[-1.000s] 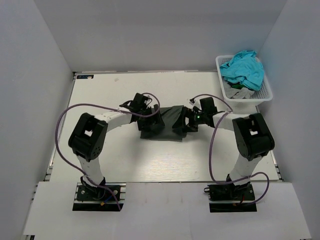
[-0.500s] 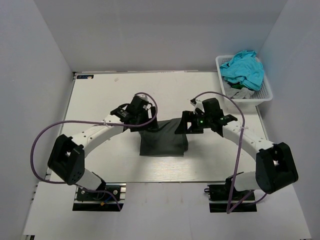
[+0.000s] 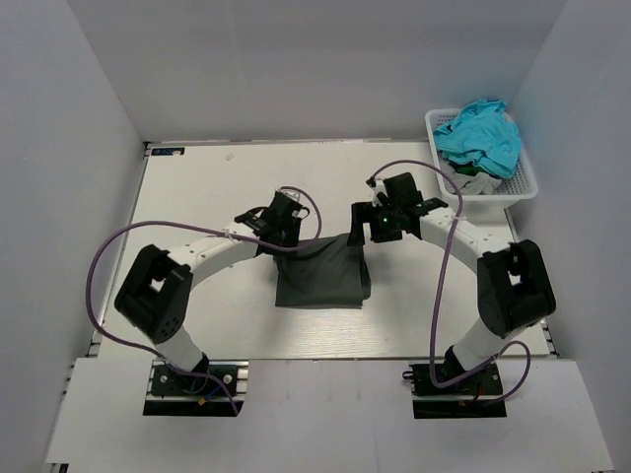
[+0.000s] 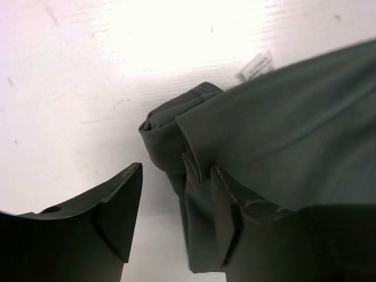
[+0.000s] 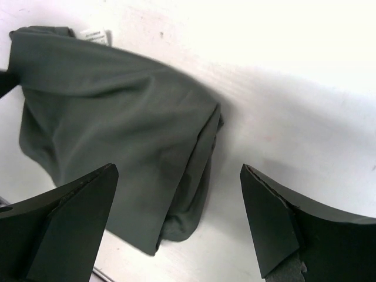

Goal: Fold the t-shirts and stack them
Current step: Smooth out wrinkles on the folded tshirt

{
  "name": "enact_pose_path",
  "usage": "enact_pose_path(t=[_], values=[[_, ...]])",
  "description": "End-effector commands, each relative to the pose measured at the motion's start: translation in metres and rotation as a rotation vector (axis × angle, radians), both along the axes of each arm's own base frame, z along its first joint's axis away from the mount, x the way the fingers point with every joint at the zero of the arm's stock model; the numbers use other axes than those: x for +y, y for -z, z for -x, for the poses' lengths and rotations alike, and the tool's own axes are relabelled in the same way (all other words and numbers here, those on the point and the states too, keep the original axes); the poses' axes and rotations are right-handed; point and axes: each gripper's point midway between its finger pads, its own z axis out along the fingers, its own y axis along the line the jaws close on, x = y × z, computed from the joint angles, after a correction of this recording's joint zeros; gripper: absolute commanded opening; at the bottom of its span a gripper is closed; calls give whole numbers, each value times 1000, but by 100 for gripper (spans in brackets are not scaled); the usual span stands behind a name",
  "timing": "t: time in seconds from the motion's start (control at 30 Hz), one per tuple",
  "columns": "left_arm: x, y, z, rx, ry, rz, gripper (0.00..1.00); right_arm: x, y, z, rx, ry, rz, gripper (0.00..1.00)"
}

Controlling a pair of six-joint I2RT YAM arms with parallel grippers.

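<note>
The dark charcoal t-shirt lies folded in a rough square on the table's middle. My left gripper is at its far left corner, open; in the left wrist view the shirt's bunched edge lies between the fingers, against the right finger. My right gripper is open and empty above the far right corner; the right wrist view shows the shirt below, with its white label. A turquoise t-shirt and a pale grey one sit in the basket.
The white lattice basket stands at the far right corner of the table. White walls close in the back and both sides. Purple cables loop from both arms.
The arms moved the shirt a little toward the near side. It now lies flat and both grippers are at its far edge, the right one lifted off it.
</note>
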Motion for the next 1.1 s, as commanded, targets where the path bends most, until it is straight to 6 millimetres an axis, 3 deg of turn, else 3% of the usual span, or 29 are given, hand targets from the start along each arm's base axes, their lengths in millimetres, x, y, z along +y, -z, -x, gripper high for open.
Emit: enact_pose_path(t=[0.0,0.07,0.2,0.37,0.4,0.57,0.67,0.83,1.0,1.07], values=[[-8,-41,-8,-190,172,60,62,1,-8,-20,-67,-54,41,91],[-22,-49,-2,-217,308,125,65,3,-8,-23,-73,-82,40,91],[-22,-49,4,-231,363,106,67,6,-5,-22,-72,-108,31,91],[-29,-25,-5,-156,384,58,69,8,-6,-23,-75,-103,22,91],[-28,-12,-5,-115,392,32,69,8,-5,-23,-70,-96,20,91],[-32,-8,-10,-107,402,20,69,11,-7,-27,-69,-81,0,91],[-33,-16,-13,-146,407,30,69,14,-7,-27,-58,-83,-13,91],[-27,-21,-20,-186,381,-2,62,15,-8,-28,-49,-74,-23,88],[-23,-10,-24,-174,355,-28,39,15,-9,-28,-48,-67,-29,82],[-28,-15,-30,-207,352,-11,32,17,-11,-28,-52,-70,-38,78]])
